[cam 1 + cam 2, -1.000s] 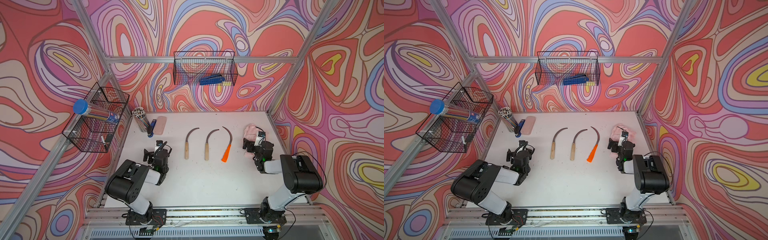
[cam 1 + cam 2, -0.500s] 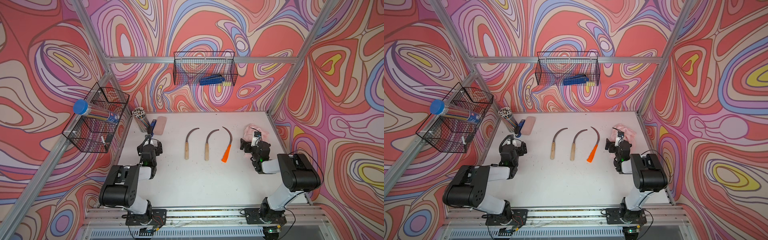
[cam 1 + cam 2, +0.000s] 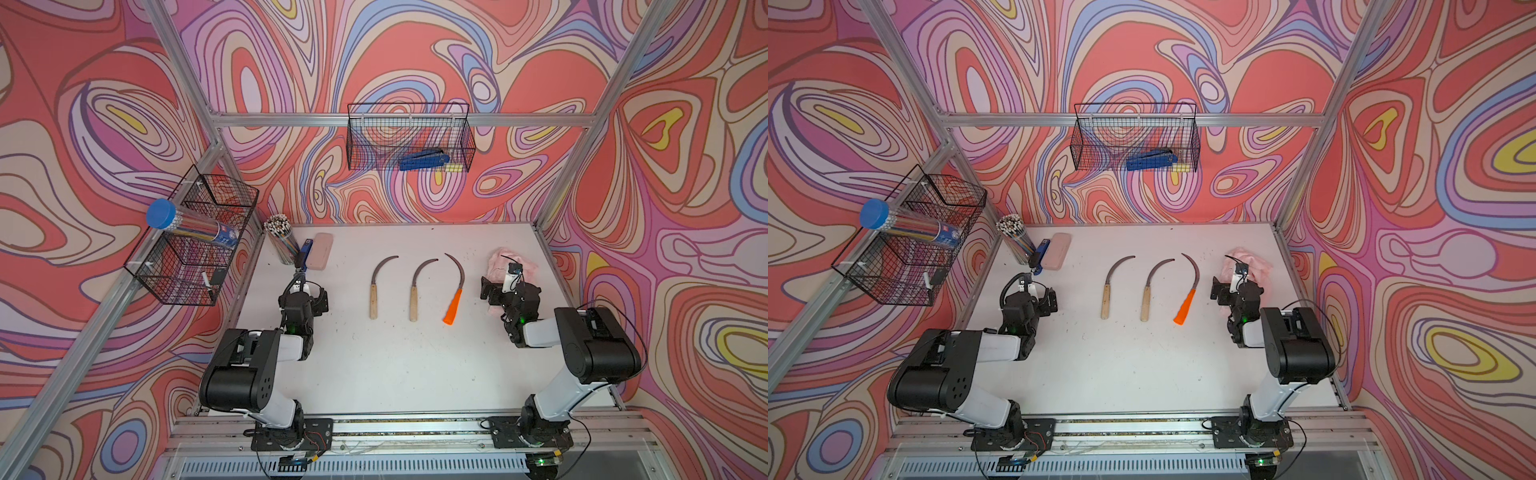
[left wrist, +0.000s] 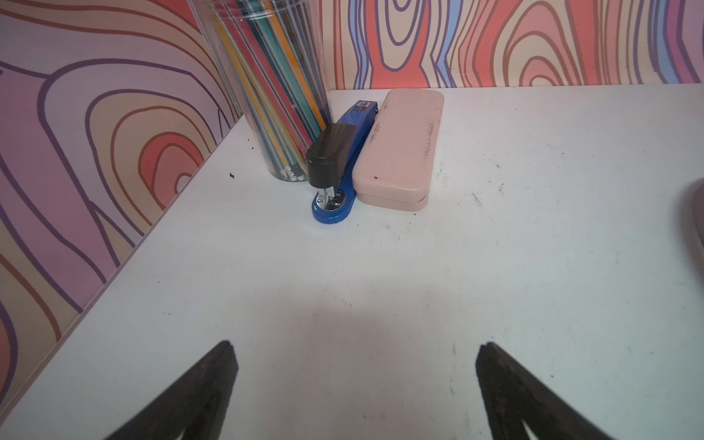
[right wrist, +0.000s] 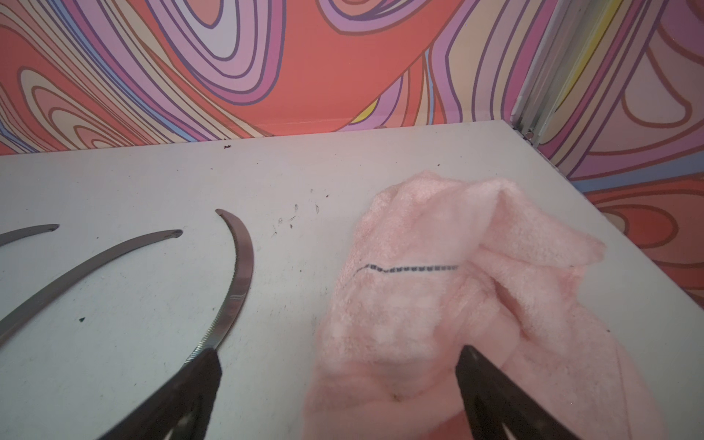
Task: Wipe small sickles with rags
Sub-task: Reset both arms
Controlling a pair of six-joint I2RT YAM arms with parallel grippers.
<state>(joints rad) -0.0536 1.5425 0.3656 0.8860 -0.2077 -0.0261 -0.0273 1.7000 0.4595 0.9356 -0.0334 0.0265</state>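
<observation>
— Where do we have the soft pale pink terry rag?

— Crumpled on the white surface near its far right corner, with its long axis running near to far along the right edge. It lies straight ahead of the right arm. That arm's jaws are spread wide and hold nothing. One fingertip is over the cloth, the other beside the blade of the dark curved sickle with the bright orange handle.

— So we reach with the right?

— We judge so. The left arm is well apart, its jaws equally wide and empty, and it faces the blue stapler and the rigid pink oblong case. The dark-bladed sickle with a pale wooden handle and its twin sickle lie between.

— What escapes us?

— In both top views the right wrist covers the rag's near end, and the wrist view cuts it off. We cannot tell whether the tips touch the cloth.
</observation>
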